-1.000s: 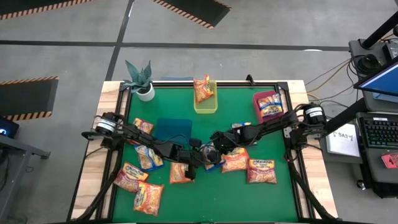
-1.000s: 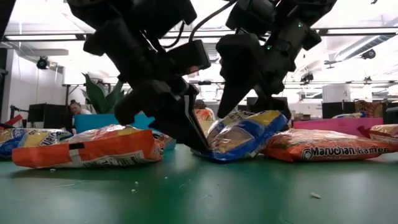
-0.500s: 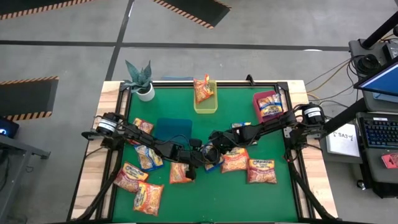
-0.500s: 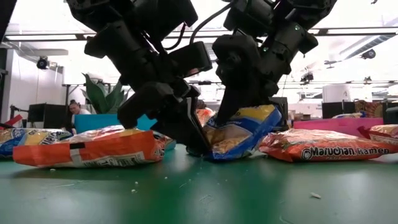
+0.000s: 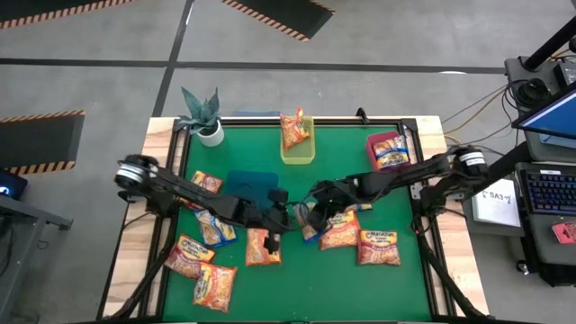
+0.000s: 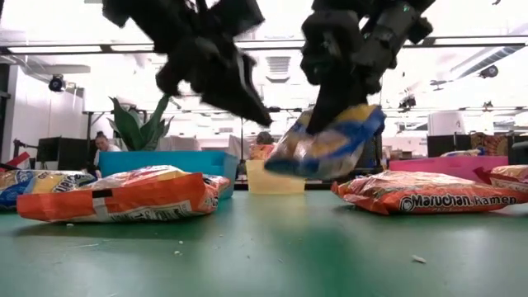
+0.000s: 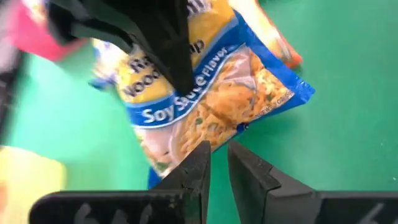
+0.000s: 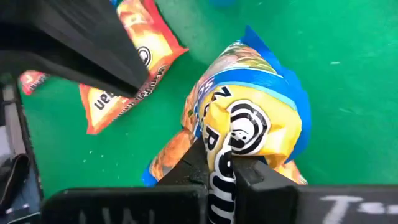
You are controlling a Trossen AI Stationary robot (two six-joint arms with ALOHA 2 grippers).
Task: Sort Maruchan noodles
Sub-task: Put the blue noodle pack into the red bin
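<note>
Blue-edged and crinkly, one flat plastic noodle packet hangs in the air above the green table, near its middle. The right gripper has pinched its two dark fingers tight on the packet's yellow top. In the right wrist view, the fingers hide the part they squeeze. In the left wrist view, the words "Soy Sauce Flavor" show on the packet, but a dark arm covers its top end.

The left gripper hangs just beside the packet and holds nothing. Its fingers are almost shut, with only a thin gap between them. In the low view it is a dark shape, and its tip is easy to see.

Other orange noodle packets lie flat on the table. One stands in the yellow bin and one lies in the pink bin. The blue bin is partly hidden under the left arm.
</note>
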